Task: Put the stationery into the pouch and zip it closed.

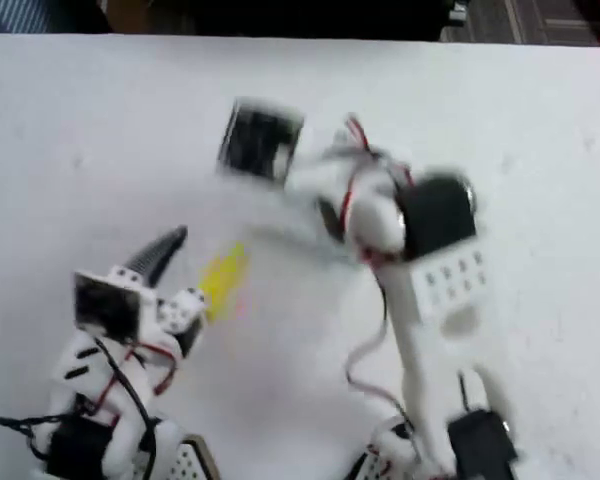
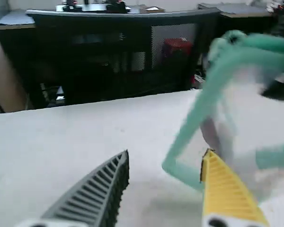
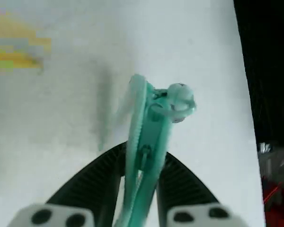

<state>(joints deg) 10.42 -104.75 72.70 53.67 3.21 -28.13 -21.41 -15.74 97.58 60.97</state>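
While the right gripper (image 3: 143, 153) clamps its 2 black fingers on the teal zip edge of the pouch (image 3: 141, 113), the round zip pull (image 3: 180, 100) sits just past the fingertips. From above, the left gripper (image 1: 208, 245) lies at about 8 o'clock on the white table (image 1: 80, 120). Its grey and yellow fingers are spread apart and point toward 1 o'clock. From the left wrist, the blurred pouch's teal rim passes just beside the yellow finger (image 2: 227, 189).

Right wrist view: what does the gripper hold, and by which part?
The right gripper pinches the pouch by its green edge, near the zipper pull.
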